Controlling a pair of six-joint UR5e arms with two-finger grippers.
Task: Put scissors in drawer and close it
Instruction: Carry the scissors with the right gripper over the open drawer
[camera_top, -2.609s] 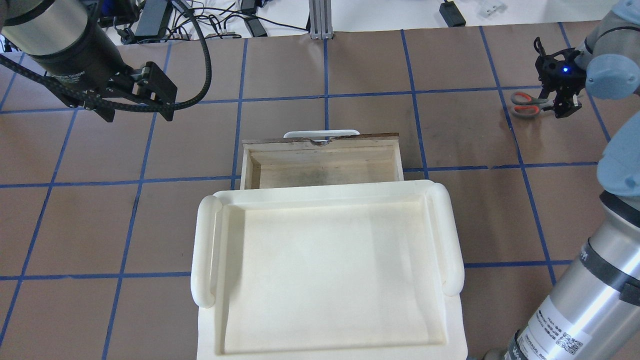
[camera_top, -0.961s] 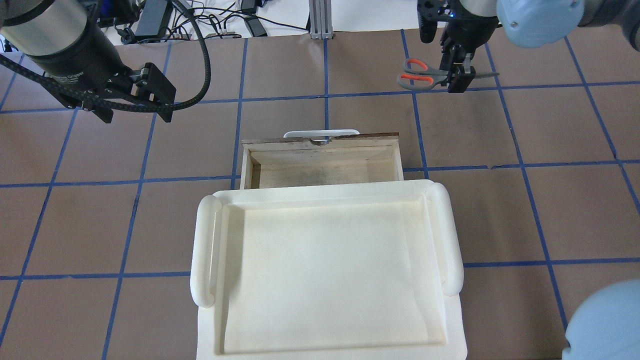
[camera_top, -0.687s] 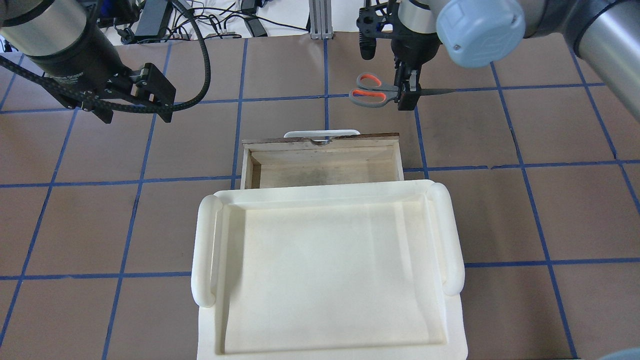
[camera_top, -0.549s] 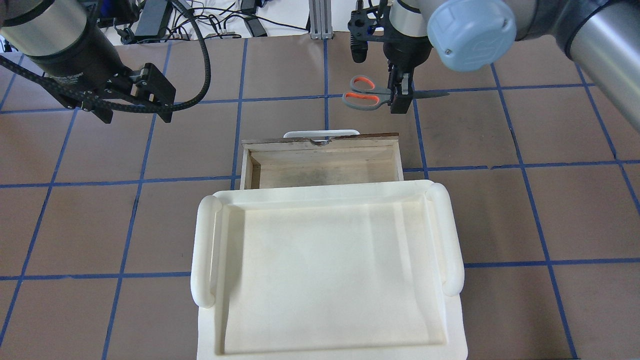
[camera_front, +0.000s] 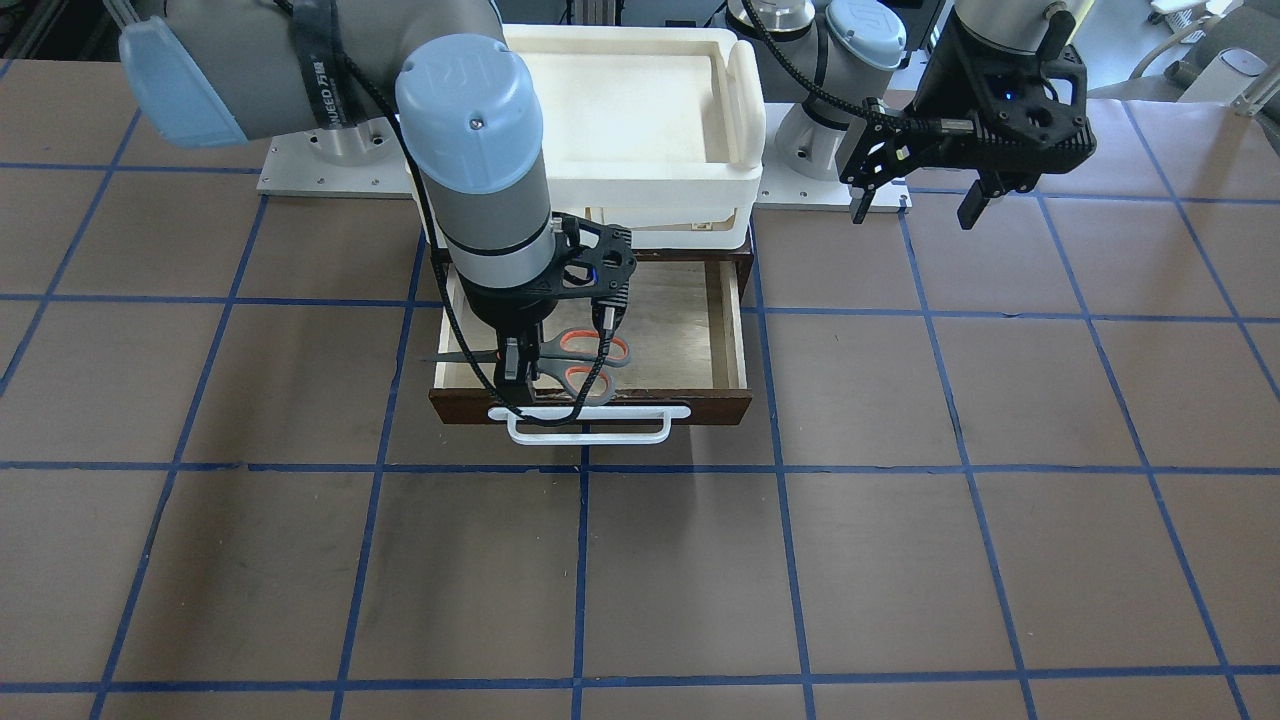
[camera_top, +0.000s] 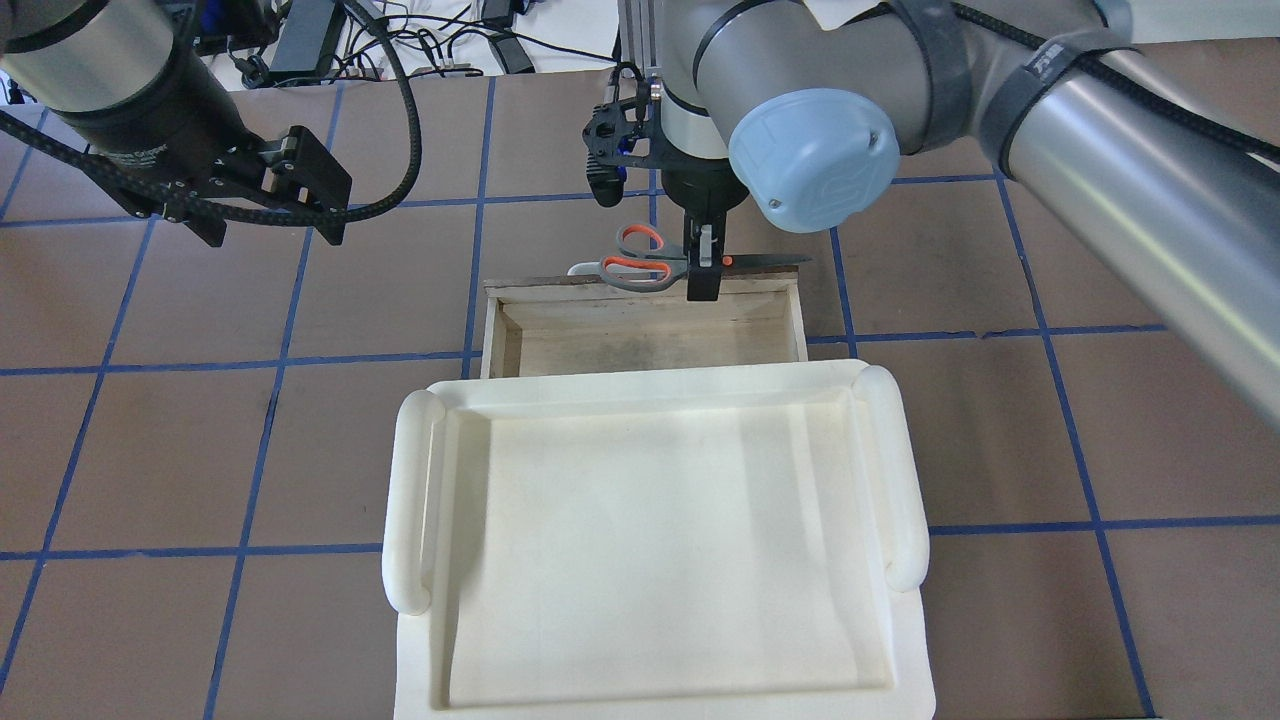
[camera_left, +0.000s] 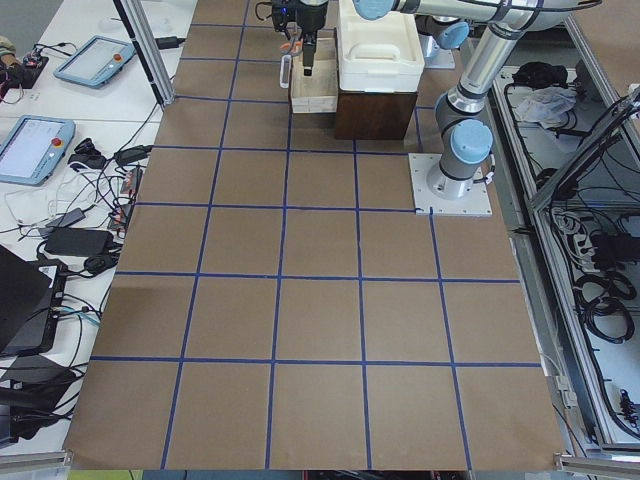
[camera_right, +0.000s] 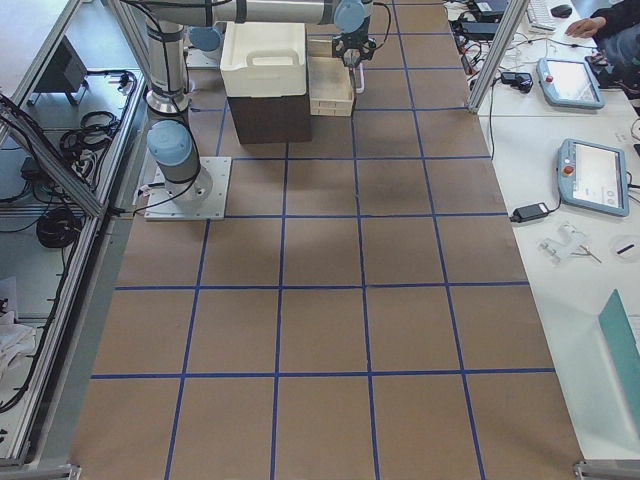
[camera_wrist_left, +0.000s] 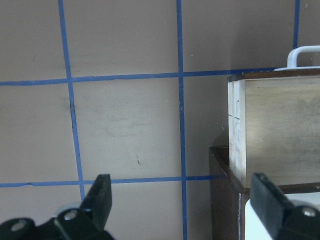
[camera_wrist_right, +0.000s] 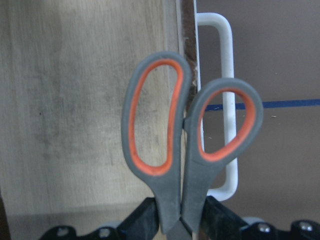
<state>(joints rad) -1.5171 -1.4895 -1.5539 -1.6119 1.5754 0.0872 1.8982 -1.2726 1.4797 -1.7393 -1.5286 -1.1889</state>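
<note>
The scissors (camera_top: 643, 264), with grey handles lined orange-red, hang level in my right gripper (camera_top: 703, 278), which is shut on them where handles meet blades. They are above the front edge of the open drawer (camera_top: 640, 345). In the right wrist view one loop of the scissors (camera_wrist_right: 190, 130) is over the pale drawer floor (camera_wrist_right: 75, 100) and the other is over the white bar handle (camera_wrist_right: 227, 60). The front view shows the same: scissors (camera_front: 588, 366), right gripper (camera_front: 515, 376), drawer (camera_front: 722, 330). My left gripper (camera_top: 312, 192) is open and empty, to the drawer's left.
A white plastic tray (camera_top: 408, 500) sits on top of the dark cabinet that the drawer (camera_wrist_left: 280, 130) slides out of. The brown table has a blue tape grid. Cables and power bricks (camera_top: 300, 35) lie beyond the table's far edge.
My right gripper has carried the scissors from the table's far right side leftwards and nearer, to above the drawer's front edge. The left arm has not moved.
</note>
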